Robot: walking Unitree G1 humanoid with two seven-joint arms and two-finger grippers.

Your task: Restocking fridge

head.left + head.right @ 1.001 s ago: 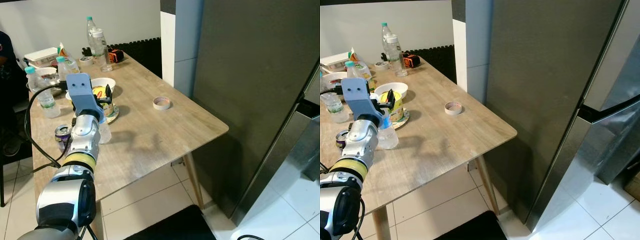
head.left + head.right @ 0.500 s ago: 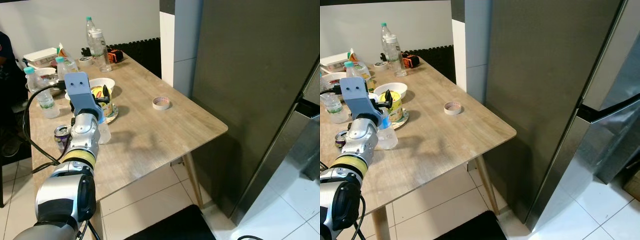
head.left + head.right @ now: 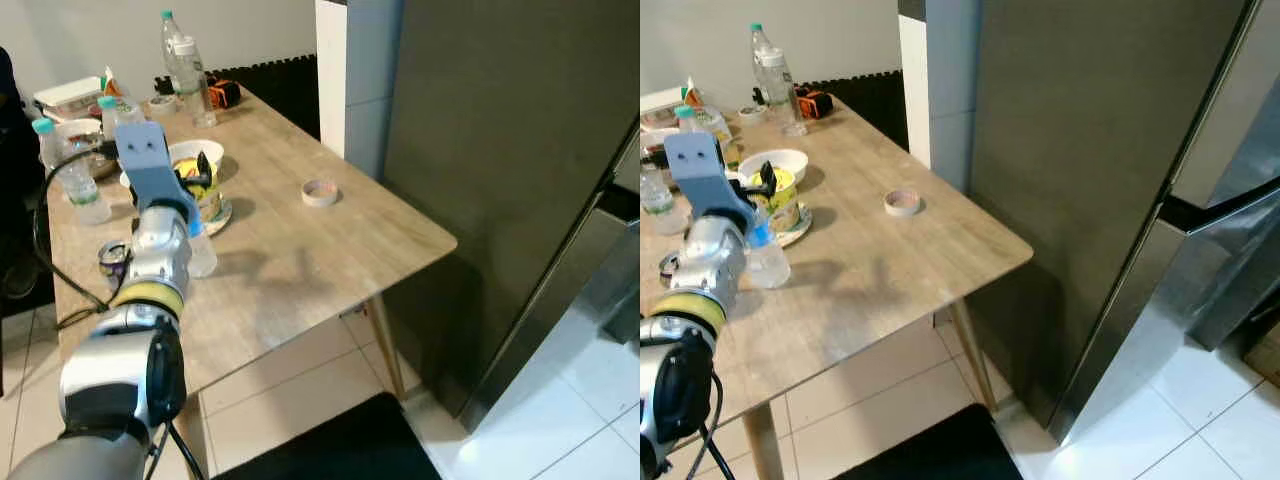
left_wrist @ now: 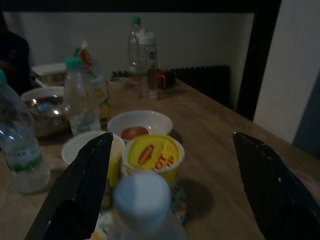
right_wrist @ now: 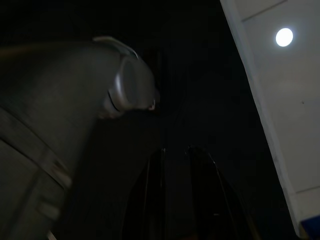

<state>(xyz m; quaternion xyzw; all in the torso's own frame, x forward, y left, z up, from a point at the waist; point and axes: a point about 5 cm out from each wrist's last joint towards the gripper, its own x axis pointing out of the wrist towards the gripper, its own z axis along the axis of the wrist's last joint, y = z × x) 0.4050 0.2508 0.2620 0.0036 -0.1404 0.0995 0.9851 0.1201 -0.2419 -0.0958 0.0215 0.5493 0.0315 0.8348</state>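
Two fingers of my left end effector (image 4: 167, 185) spread wide around bottle (image 4: 142, 202) on table (image 3: 300, 250), ready to grasp for fridge (image 3: 1090, 150); right end effector (image 5: 182, 195) idle, nearly closed.

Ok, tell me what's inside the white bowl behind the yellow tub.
The white bowl holds one small round brownish item near its front edge. The yellow tub stands in front and covers the bowl's near rim, so anything lower there is hidden.

1. The worktop (image 3: 300, 260) is pale wood with a matt grain.
2. The fridge (image 3: 1090, 150) has dark, brushed, faintly shiny metal.
3. The bottle (image 3: 767, 262) is clear plastic.
4. The floor (image 3: 1200, 420) has glossy white tiles.
5. The left arm (image 3: 130, 370) is polished silver metal.
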